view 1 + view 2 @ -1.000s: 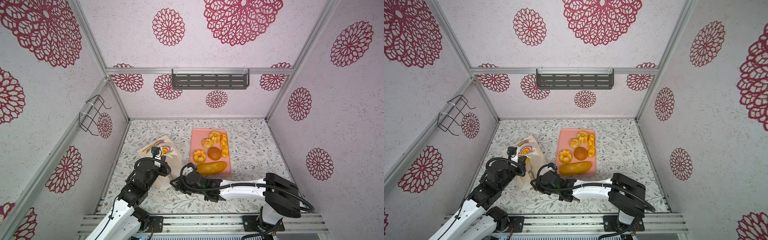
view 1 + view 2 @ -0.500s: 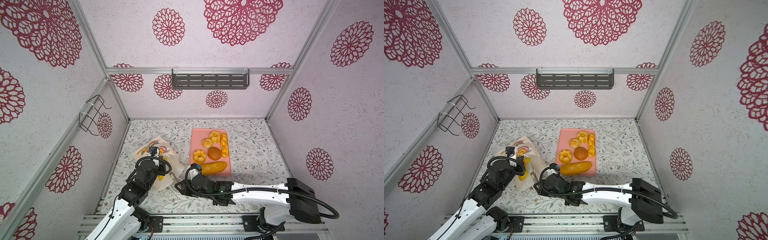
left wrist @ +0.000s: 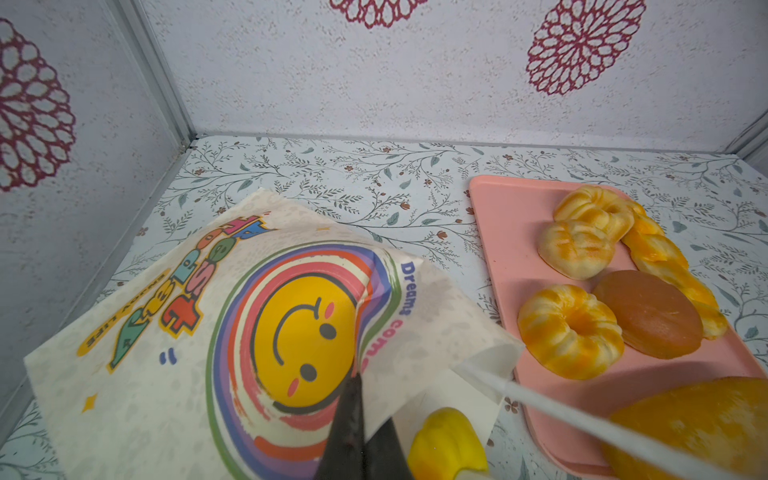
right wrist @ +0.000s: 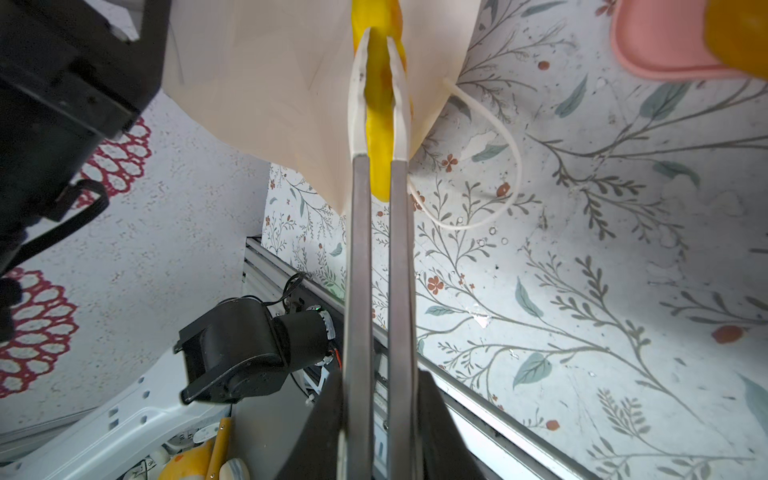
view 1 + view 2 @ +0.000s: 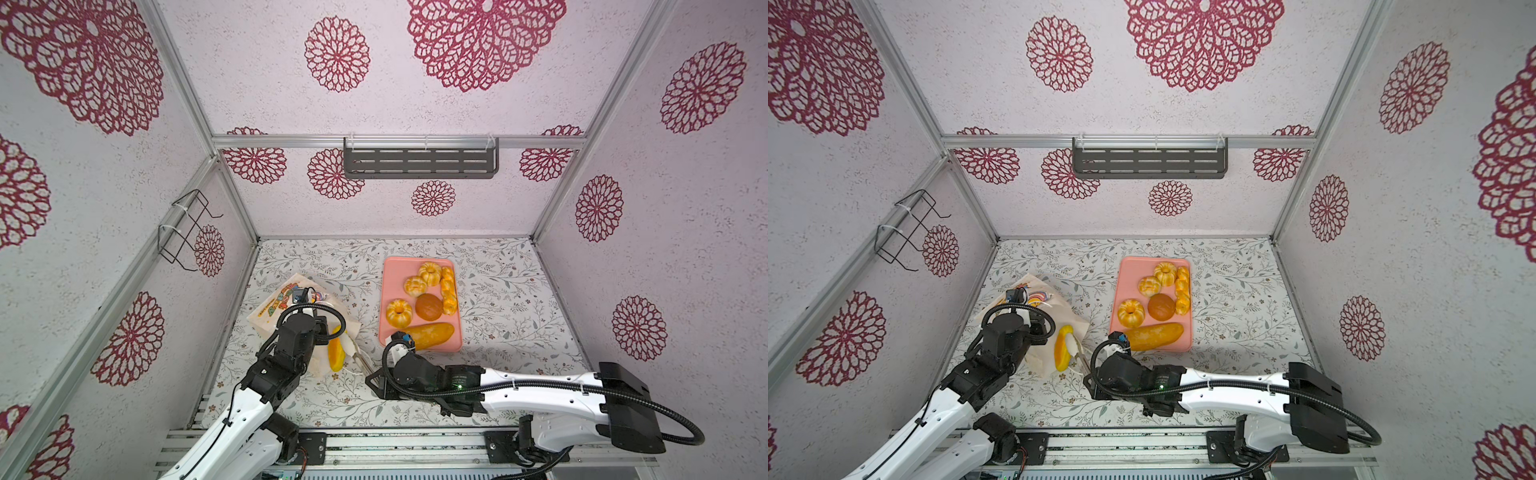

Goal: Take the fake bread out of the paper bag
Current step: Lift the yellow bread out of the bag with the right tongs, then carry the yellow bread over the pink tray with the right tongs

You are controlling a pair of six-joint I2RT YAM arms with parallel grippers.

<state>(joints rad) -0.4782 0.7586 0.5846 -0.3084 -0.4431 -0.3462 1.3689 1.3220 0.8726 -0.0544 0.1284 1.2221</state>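
**A:** Right wrist view: the right fingers (image 4: 434,419) are clamped on tongs (image 4: 359,249), whose white tips pinch the yellow fake bread (image 4: 379,124) at the paper bag (image 4: 270,83) mouth.

**B:** Left fingers (image 3: 352,419)?

**A:** Pressed together on the bag's printed edge. The bag rests on the counter (image 5: 498,291) beside the pink tray (image 5: 392,282).

**B:** Anything hidden?

**A:** The bread's far end is cut off, and in both top views the wrist hides the left fingers.
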